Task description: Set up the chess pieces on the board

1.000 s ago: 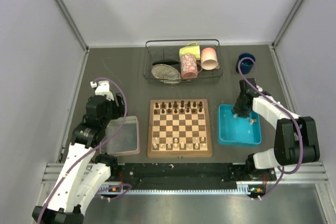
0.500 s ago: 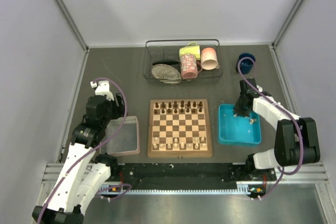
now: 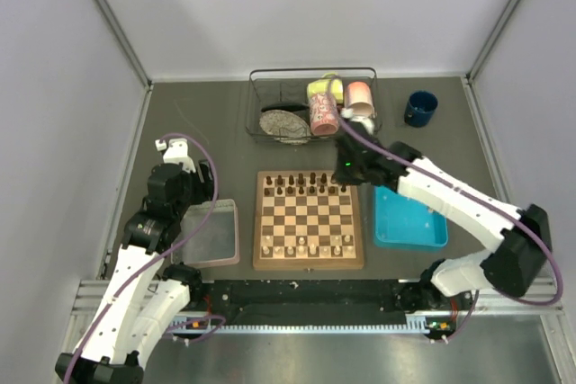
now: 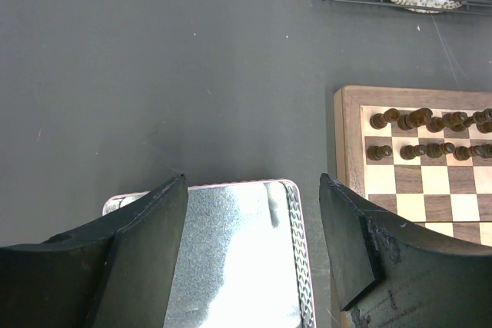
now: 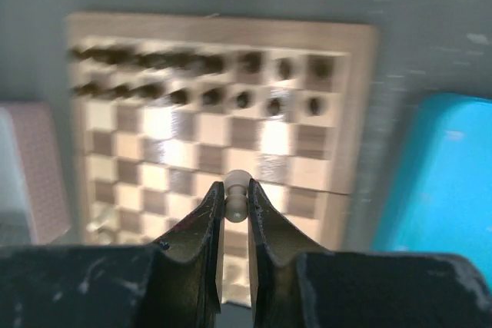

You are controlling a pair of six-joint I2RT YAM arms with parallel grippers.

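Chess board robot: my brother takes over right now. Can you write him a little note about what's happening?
Left gripper: open, holding nothing, over the pinkish tray.
Right gripper: shut on a pale piece, above the far end of the board.
Done: dark pieces stand in the two far rows; pale pieces stand in the near rows.
Left: probably set the held pale piece down on the near side. The pieces are too small to tell whether other gaps remain.
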